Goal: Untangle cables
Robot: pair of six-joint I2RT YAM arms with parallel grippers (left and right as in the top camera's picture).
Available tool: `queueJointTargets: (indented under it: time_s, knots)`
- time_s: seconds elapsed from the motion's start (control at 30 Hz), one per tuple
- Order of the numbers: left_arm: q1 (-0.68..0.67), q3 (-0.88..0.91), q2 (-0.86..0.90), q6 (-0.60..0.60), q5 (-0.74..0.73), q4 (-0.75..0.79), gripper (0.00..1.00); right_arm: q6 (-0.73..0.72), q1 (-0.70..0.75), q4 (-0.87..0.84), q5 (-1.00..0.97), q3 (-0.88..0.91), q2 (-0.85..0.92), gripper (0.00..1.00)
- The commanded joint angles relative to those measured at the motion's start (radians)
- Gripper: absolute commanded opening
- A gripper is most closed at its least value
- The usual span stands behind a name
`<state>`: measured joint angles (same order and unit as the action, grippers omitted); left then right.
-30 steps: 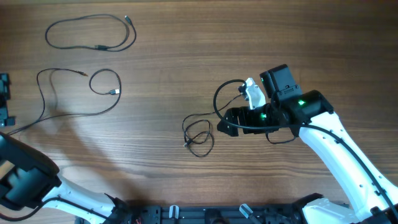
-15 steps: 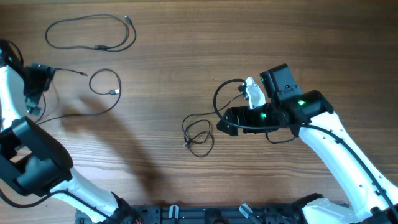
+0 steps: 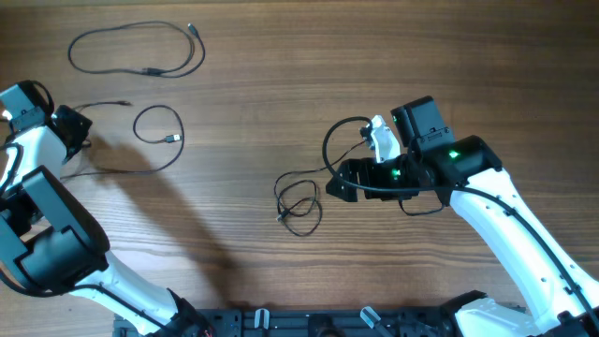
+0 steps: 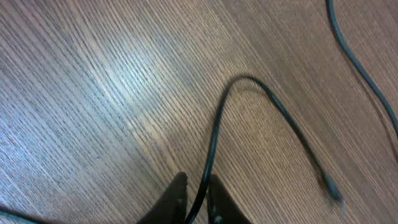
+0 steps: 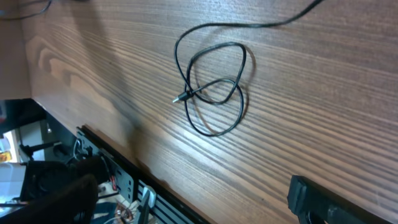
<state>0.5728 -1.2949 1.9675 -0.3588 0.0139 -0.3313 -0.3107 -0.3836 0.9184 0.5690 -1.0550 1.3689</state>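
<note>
Three thin black cables lie on the wooden table. One forms a wide loop [image 3: 150, 71] at the top left. A second, with a small round loop [image 3: 135, 124], runs left into my left gripper [image 3: 75, 131]. The left wrist view shows this gripper [image 4: 196, 199] shut on that cable [image 4: 214, 124], which arcs away to a blurred plug [image 4: 333, 190]. The third cable is a knotted double loop [image 3: 298, 198] at the table's middle, seen in the right wrist view as crossing loops [image 5: 198, 92]. My right gripper [image 3: 339, 183] hovers just to the right of that knot, open [image 5: 189, 186] and holding nothing.
The right arm's thicker black wiring [image 3: 328, 150] curls above the knotted cable. The table's front edge with a black rail [image 5: 124, 168] lies well below the right gripper. My left arm's body [image 3: 47, 234] covers the table's lower left corner.
My left arm moved right from the table's left edge and came down, and its gripper shut on the second cable, pulling that cable's left part. The right arm stayed put.
</note>
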Motion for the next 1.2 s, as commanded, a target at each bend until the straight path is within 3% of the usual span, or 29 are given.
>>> queueJointTargets:
  time_s: [0.0,0.17,0.2,0.27,0.43,0.6,0.77,0.8,0.83,0.87,0.9,1.0,1.17]
  knots:
    - [0.002,0.012,-0.014,0.015,-0.063,-0.024,0.04,-0.006,-0.003,0.013,0.016,-0.003,-0.011,1.0]
    - [0.0,0.012,-0.265,0.011,-0.645,0.171,0.04,-0.004,-0.003,0.017,0.016,-0.003,-0.011,1.0]
    - [0.0,0.012,-0.306,0.012,-0.684,0.185,0.04,-0.003,-0.003,0.016,0.016,-0.003,-0.011,1.0]
    - [-0.002,0.012,-0.341,0.05,-0.683,0.145,0.04,-0.003,-0.003,0.013,0.015,-0.003,-0.011,1.0]
    - [-0.076,0.018,-0.274,0.727,-0.639,-0.299,0.04,-0.003,-0.003,0.014,0.016,-0.003,-0.011,1.0]
    - [-0.154,0.024,-0.172,0.734,-0.422,-0.369,0.04,-0.002,-0.003,0.017,0.016,-0.003,-0.011,1.0]
    - [-0.21,0.024,-0.168,0.801,-0.465,-0.391,0.04,0.021,-0.003,0.017,0.016,-0.003,-0.011,1.0]
    - [-0.221,0.024,-0.168,0.8,-0.452,-0.391,0.1,0.021,-0.003,0.017,0.016,-0.003,-0.011,1.0]
    - [-0.227,0.024,-0.167,0.794,-0.427,-0.393,0.27,0.022,-0.003,0.017,0.016,-0.003,-0.011,1.0]
    - [-0.231,0.025,-0.166,0.756,-0.377,-0.392,0.76,0.022,-0.003,0.017,0.016,-0.003,-0.011,1.0]
    - [-0.23,0.026,-0.162,0.713,-0.327,-0.391,1.0,0.021,-0.003,0.017,0.016,-0.003,-0.011,1.0]
    - [-0.229,0.026,-0.15,0.59,-0.21,-0.379,1.0,0.023,-0.003,0.017,0.016,-0.003,-0.011,1.0]
    - [-0.228,0.025,-0.15,0.204,-0.18,-0.326,1.0,0.023,-0.003,0.016,0.016,-0.003,-0.011,1.0]
